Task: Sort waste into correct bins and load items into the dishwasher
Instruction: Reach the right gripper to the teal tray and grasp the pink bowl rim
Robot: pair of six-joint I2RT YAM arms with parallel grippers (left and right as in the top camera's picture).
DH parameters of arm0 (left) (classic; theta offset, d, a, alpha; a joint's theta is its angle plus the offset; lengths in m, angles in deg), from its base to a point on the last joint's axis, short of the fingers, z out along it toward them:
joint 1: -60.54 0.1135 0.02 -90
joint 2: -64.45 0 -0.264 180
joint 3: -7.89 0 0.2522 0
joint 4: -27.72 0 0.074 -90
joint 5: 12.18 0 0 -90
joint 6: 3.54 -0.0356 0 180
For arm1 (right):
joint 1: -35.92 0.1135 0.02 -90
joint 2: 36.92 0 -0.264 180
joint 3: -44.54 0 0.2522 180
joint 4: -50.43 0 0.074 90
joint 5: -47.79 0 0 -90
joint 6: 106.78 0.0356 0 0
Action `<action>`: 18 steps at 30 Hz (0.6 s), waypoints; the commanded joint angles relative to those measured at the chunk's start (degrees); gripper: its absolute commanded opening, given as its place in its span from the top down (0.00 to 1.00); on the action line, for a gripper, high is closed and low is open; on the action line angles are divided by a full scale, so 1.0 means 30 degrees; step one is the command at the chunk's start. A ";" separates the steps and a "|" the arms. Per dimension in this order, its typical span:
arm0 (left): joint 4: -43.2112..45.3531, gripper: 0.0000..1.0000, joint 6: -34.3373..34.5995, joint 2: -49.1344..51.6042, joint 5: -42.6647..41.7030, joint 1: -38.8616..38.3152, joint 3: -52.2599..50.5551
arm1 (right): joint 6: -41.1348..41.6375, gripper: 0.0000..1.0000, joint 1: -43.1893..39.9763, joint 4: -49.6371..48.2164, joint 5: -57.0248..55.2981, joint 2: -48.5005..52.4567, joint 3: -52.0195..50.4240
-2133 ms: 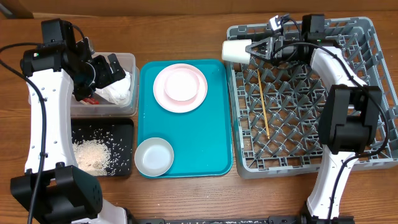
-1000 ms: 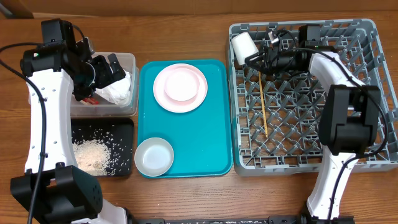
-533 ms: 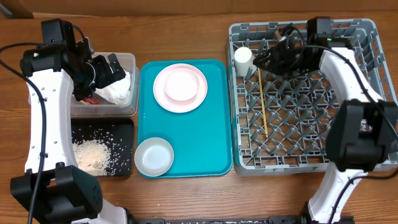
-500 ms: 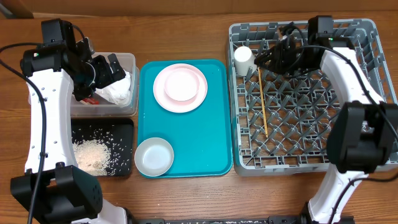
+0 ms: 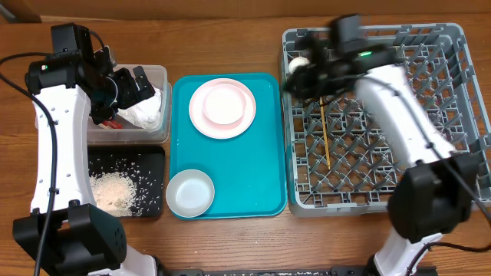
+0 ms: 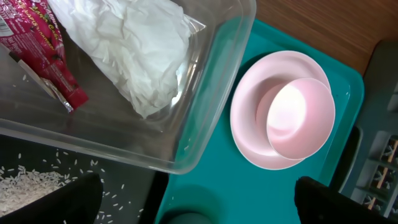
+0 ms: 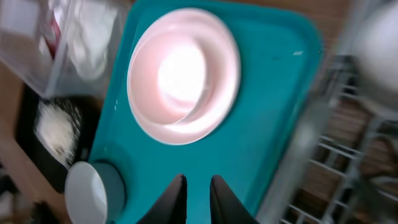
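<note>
The left gripper (image 6: 198, 198) hangs wide open and empty over the clear tub (image 6: 217, 81); the right gripper (image 7: 197, 190), nearly closed on nothing, seems just beside the white cup (image 5: 300, 63).

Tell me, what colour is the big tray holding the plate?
The tray is teal; the overhead view shows it best.

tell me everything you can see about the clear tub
The tub is clear plastic, rectangular with rounded corners and a rolled rim, upright on the table. Inside lie a crumpled white napkin and a red-and-silver wrapper. The black tray with rice sits just in front, the teal tray close beside; whether they touch is unclear. The open left gripper hangs over it.
</note>
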 commanded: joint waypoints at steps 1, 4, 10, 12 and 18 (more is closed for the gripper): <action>-0.0007 0.00 -0.0342 -0.0146 0.0117 -0.0131 0.0321 | -0.0109 0.82 0.2718 -0.0488 -0.3971 -0.0546 -0.0044; -0.0007 0.00 -0.0342 -0.0146 0.0117 -0.0131 0.0321 | -0.0109 0.78 0.5268 -0.1362 -0.6900 -0.0444 -0.0051; -0.0007 0.00 -0.0342 -0.0146 0.0117 -0.0131 0.0321 | -0.0109 0.59 0.8539 -0.3177 -1.1081 0.0481 -0.0051; -0.0007 0.00 -0.0342 -0.0146 0.0117 -0.0131 0.0321 | -0.0109 0.57 0.8990 -0.3825 -1.1497 0.0962 -0.0051; -0.0007 0.00 -0.0342 -0.0146 0.0117 -0.0131 0.0321 | -0.0124 0.50 0.9224 -0.6113 -1.1489 0.2783 -0.0051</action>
